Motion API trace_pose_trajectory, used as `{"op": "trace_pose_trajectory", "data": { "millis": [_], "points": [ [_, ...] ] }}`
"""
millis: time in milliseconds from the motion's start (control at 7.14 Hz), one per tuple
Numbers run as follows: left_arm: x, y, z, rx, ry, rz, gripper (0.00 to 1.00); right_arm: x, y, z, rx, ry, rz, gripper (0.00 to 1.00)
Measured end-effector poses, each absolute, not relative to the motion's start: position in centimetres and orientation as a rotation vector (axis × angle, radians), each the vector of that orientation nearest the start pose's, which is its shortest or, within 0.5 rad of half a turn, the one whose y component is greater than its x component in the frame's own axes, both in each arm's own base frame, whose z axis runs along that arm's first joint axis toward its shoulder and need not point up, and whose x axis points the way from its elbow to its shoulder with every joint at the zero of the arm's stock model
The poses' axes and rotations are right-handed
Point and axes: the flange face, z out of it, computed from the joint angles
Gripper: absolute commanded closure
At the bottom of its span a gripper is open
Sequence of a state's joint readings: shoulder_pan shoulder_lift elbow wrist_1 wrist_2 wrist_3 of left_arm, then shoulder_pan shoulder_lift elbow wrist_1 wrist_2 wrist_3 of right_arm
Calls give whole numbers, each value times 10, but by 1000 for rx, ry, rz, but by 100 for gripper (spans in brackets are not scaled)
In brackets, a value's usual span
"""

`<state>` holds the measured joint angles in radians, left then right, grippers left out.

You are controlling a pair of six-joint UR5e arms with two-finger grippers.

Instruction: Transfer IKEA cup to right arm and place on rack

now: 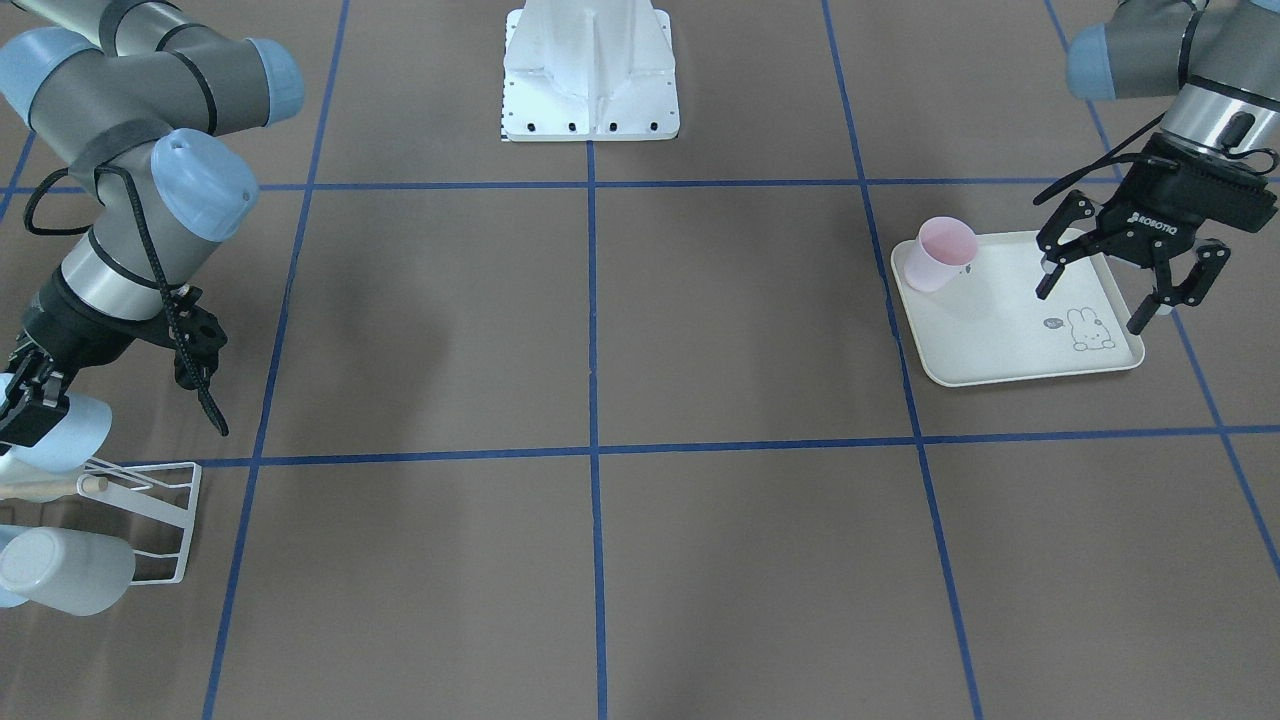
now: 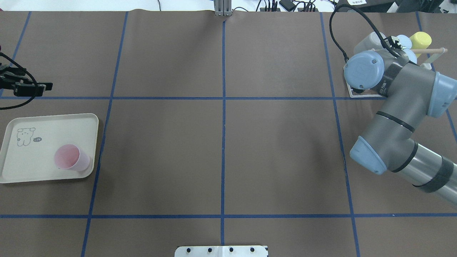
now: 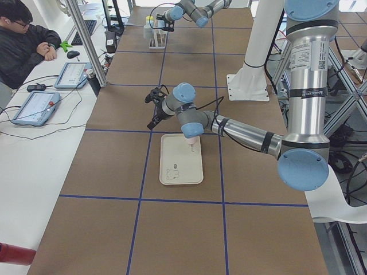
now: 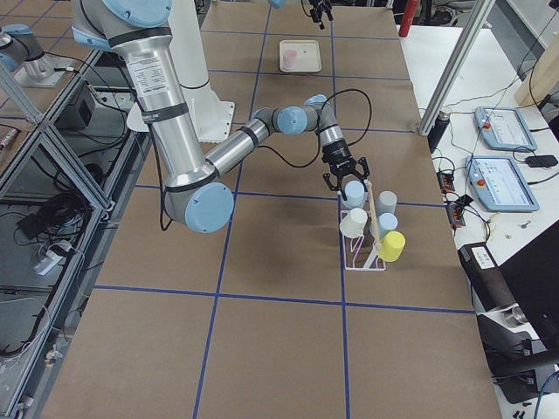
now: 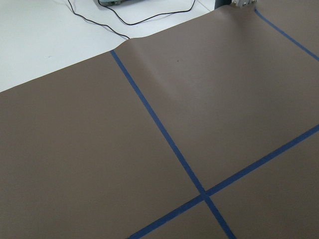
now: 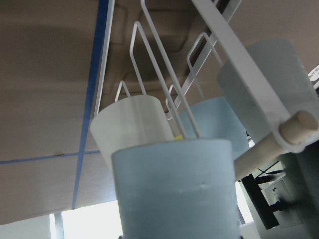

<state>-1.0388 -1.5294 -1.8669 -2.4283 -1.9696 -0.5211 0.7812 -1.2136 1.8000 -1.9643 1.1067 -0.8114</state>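
Out on the left, the left gripper (image 1: 1090,310) hangs in the air near the tray (image 1: 1000,330). Its jaws are spread wide and hold nothing. The tray is cream, with a little rabbit drawing (image 1: 1088,330) at one end. The pink cup (image 1: 938,258) stands upright in the tray corner nearest the robot and the table's middle, well apart from that gripper.

Across the middle there's only the brown table (image 2: 221,153), crossed by blue tape lines.

Over on the right, the right arm bends down to the rack (image 6: 234,55). The right gripper (image 1: 28,408) is right at the blue cup (image 1: 70,432), and black fingers overlap the cup's side. Whether they clamp it or only flank it, I cannot tell. The blue cup sits at the rack, just beside the wooden dowel (image 6: 296,127), and fills the bottom of the right wrist view. A white cup (image 1: 65,570), a yellow cup (image 2: 420,39) and a grey cup (image 2: 369,41) sit on the rack too.
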Motion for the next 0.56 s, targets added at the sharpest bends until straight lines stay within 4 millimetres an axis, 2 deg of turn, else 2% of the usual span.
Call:
{"op": "trace_pose_trajectory", "data": {
  "millis": [140, 280, 420, 560],
  "points": [
    [166, -469, 440, 769, 860, 231, 0, -298, -541, 413, 205, 523, -1525, 47],
    [166, -469, 440, 768, 860, 231, 0, -302, -539, 413, 205, 534, -1530, 9],
    [166, -469, 440, 768, 860, 231, 0, -305, -538, 414, 207, 540, -1527, 2],
    [166, -469, 440, 768, 860, 231, 0, -309, -536, 415, 211, 540, -1516, 2]
  ]
}}
